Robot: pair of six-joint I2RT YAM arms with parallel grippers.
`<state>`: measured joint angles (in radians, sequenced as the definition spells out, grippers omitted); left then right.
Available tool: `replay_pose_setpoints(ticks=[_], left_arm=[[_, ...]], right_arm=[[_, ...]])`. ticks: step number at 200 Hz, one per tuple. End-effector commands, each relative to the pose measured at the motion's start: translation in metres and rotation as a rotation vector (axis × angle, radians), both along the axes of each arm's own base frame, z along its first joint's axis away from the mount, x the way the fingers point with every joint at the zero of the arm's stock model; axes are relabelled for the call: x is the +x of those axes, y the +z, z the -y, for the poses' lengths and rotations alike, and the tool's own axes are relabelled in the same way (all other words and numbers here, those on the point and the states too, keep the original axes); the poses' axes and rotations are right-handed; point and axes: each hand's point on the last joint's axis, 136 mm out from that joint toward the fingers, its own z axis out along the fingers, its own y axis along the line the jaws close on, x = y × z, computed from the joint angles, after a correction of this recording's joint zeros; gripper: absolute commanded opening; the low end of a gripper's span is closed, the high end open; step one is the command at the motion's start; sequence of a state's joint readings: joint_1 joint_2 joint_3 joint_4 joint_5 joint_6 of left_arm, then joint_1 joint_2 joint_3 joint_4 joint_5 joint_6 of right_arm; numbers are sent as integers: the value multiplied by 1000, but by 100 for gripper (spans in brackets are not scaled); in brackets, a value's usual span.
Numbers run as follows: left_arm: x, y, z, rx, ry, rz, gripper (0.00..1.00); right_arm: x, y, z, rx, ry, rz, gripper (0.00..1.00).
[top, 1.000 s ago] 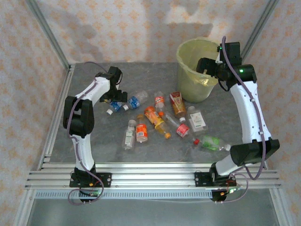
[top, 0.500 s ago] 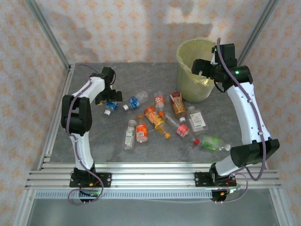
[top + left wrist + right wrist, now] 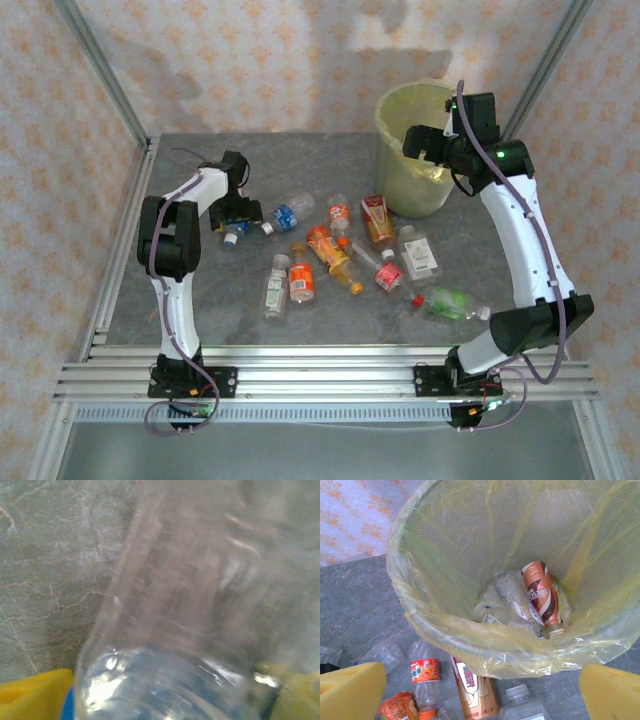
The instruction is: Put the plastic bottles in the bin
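Several small plastic bottles [image 3: 335, 255] lay scattered across the middle of the grey marbled table [image 3: 180, 290], from a blue-labelled one at 11 o'clock to a green one at 4 o'clock. The left end effector [image 3: 233, 212] hung low at the spread's 10 o'clock edge, directly over a clear plastic bottle [image 3: 170, 630]. In the left wrist view this bottle filled the gap between the yellow pads [image 3: 30, 697]; whether they pinched it or merely straddled it could not be told. At the table's 1 o'clock corner stood the round pale yellow-green bin [image 3: 400, 190] lined with a yellowish bag. The right end effector [image 3: 422, 143] hovered above its rim, spread wide and carrying nothing. Inside the bin lay a brown-and-white labelled bottle [image 3: 542, 592] among clear ones.
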<state>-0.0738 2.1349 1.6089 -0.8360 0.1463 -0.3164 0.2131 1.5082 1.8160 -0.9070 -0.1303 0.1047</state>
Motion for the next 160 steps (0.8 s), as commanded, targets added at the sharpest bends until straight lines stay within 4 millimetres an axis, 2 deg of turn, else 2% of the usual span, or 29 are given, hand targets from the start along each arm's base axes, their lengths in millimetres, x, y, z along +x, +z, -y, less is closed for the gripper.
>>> replay_pose_setpoints(ticks=[1, 19, 52, 76, 80, 83, 98, 126, 160], left_arm=[[3, 4, -1, 8, 21, 25, 83], [3, 10, -2, 7, 19, 45, 76], [5, 34, -2, 8, 11, 125, 71], [6, 62, 1, -7, -8, 216, 71], [6, 62, 3, -8, -15, 219, 71], [7, 74, 4, -12, -19, 252, 71], [5, 96, 10, -19, -49, 311, 69], [1, 128, 35, -47, -139, 412, 66], [-8, 168, 86, -145, -303, 537, 65]], right_arm=[[5, -3, -4, 6, 0, 9, 99], [5, -3, -6, 17, 5, 12, 99], [6, -4, -11, 46, 12, 16, 99], [6, -4, -21, 101, 46, 22, 99], [5, -4, -23, 111, 52, 23, 99], [5, -4, -24, 117, 56, 23, 99], [3, -2, -32, 158, 83, 30, 99], [-3, 8, -48, 238, 138, 60, 99], [-10, 16, -70, 342, 224, 79, 99]])
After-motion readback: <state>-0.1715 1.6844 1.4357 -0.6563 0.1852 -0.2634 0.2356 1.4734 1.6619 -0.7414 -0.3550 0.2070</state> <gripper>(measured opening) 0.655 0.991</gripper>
